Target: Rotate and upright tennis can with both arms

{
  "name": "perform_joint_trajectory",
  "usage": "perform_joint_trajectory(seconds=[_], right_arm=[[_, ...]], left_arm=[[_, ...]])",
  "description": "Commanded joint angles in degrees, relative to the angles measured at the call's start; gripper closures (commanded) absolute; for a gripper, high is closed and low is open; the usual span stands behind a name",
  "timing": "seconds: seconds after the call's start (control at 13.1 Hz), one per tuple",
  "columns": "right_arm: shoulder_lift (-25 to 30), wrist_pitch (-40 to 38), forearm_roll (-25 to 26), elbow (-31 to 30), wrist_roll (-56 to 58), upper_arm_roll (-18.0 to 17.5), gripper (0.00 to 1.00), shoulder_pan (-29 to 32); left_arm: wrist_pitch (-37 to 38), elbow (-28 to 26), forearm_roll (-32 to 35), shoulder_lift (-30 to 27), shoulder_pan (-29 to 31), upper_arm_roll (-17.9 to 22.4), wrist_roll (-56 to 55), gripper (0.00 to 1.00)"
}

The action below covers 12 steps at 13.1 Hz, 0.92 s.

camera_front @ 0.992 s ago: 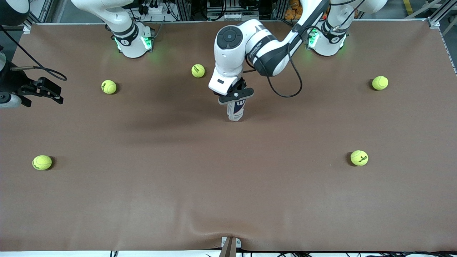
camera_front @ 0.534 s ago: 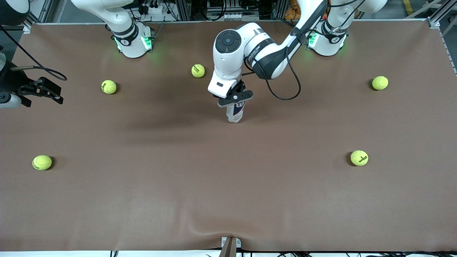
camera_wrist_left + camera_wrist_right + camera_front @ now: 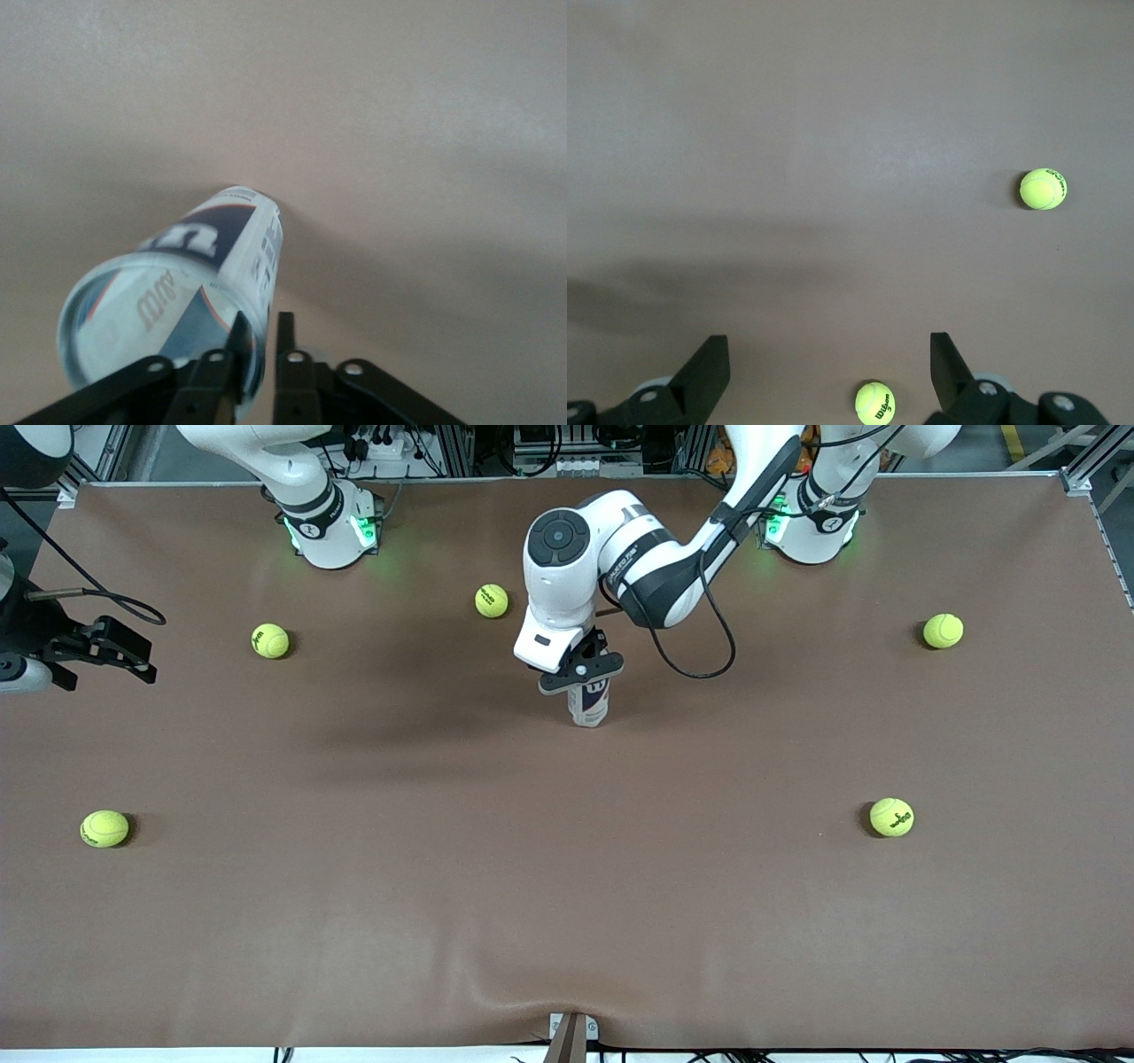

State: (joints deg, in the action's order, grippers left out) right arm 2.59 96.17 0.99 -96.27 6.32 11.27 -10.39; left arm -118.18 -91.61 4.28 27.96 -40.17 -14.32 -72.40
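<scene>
The tennis can (image 3: 589, 702) is a clear cylinder with a white-and-navy "W" label. It stands almost upright on the brown table (image 3: 567, 886), near the middle. My left gripper (image 3: 580, 672) is directly over it and slightly open at its top rim. In the left wrist view, one finger is inside the can (image 3: 195, 257) and the other is outside, but the left gripper (image 3: 261, 323) no longer pinches the wall. My right gripper (image 3: 124, 651) waits in the air at the right arm's end of the table. In the right wrist view the right gripper (image 3: 828, 354) is open and empty.
Several yellow-green tennis balls lie on the table. One (image 3: 492, 600) is close to the can, toward the robots' bases. Others (image 3: 269, 640) (image 3: 104, 828) are at the right arm's end, and more (image 3: 943, 631) (image 3: 891, 817) at the left arm's end. Two balls (image 3: 1044, 189) (image 3: 874, 403) lie below the right gripper.
The left arm's wrist has shifted slightly toward the right arm's end, and its gripper is opening to let go of the can's rim. The can's base stays in about the same spot. The right arm has not moved.
</scene>
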Motion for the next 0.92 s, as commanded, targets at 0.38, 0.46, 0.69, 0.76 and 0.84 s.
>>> perform_joint_trajectory(seconds=[0.38,0.46,0.69,0.76,0.84], right_arm=[[0.6,-0.3,-0.3,0.3,0.5,-0.6,0.0,1.1],[0.6,-0.3,-0.3,0.3,0.5,-0.7,0.0,1.1],[0.1,0.2,-0.3,1.0,0.2,-0.7,0.0,0.9],[0.0,0.2,-0.3,1.0,0.0,-0.7,0.0,0.7],[0.0,0.1,-0.3,1.0,0.0,-0.7,0.0,0.6]], left_arm=[[3.7,3.4,1.9,-2.3,0.2,0.5,-1.3,0.0],[4.9,3.5,1.7,-3.0,0.4,0.5,-1.2,0.0],[6.0,6.2,1.7,-3.7,2.5,0.5,-1.2,0.0],[6.6,7.7,1.8,-3.7,3.7,0.5,-1.1,0.0],[7.7,8.5,1.9,-3.7,4.9,0.5,-0.5,0.0]])
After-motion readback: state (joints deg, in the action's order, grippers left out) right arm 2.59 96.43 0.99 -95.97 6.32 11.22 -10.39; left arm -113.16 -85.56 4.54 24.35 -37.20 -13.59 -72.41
